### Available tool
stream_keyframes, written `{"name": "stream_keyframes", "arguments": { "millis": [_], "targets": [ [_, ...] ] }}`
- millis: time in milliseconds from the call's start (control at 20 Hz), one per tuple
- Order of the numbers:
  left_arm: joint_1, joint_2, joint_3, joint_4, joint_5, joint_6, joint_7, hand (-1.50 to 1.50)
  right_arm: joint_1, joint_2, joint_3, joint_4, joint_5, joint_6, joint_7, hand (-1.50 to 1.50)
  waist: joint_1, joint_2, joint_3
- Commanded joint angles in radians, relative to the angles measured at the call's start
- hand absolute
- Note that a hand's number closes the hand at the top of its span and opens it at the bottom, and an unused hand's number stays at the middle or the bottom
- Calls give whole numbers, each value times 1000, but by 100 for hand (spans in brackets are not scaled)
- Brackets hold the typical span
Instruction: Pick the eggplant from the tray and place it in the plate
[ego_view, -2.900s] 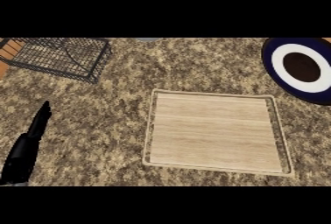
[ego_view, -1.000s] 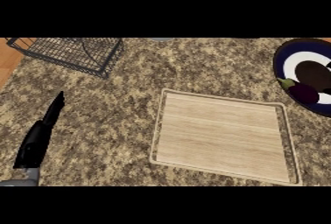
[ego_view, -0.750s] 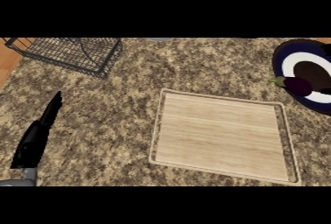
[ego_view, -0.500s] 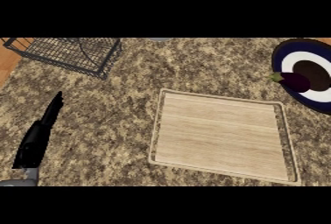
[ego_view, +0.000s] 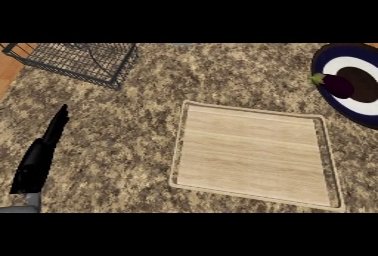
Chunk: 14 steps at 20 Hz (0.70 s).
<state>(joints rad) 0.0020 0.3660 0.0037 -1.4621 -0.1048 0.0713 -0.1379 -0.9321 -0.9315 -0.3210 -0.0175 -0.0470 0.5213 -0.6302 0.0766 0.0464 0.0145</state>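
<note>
Nearest you, at the lower left of the head view, the left hand (ego_view: 40, 157) rests edge-on over the speckled stone counter (ego_view: 133, 130), its fingers straight and pressed together, pointing up and away, holding nothing. A bit of grey forearm shows beneath it at the bottom edge. You will not find the right hand anywhere in this view.

Right of centre lies the wooden tray (ego_view: 255, 155), a pale square board with a raised rim, flat on the counter and bare on top.

Farther out, at the upper right, sits the plate (ego_view: 332, 97), dark blue at the rim with a white ring and a brown centre; the view's right edge cuts it off. The eggplant (ego_view: 336, 85) lies in it, dark purple with a green stem end pointing left, seemingly over the white ring and touching the brown centre.

At the far left corner stands a black wire basket (ego_view: 81, 60), well apart from the tray.
</note>
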Motion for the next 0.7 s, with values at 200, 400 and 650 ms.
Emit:
{"name": "stream_keyframes", "arguments": {
  "millis": [200,400,650],
  "targets": [
    [-12,1,6,-5,10,-8,2,0,56,-43,-91,-21,-93,146,-31,-150,-7,9,8],
    [-2,4,14,-16,12,-3,2,0,96,-51,-90,-64,-91,144,-48,-150,1,12,12],
    [13,-16,-2,-11,4,4,-6,0,126,-72,-105,-86,-108,168,-13,-150,-2,14,11]
  ]
}}
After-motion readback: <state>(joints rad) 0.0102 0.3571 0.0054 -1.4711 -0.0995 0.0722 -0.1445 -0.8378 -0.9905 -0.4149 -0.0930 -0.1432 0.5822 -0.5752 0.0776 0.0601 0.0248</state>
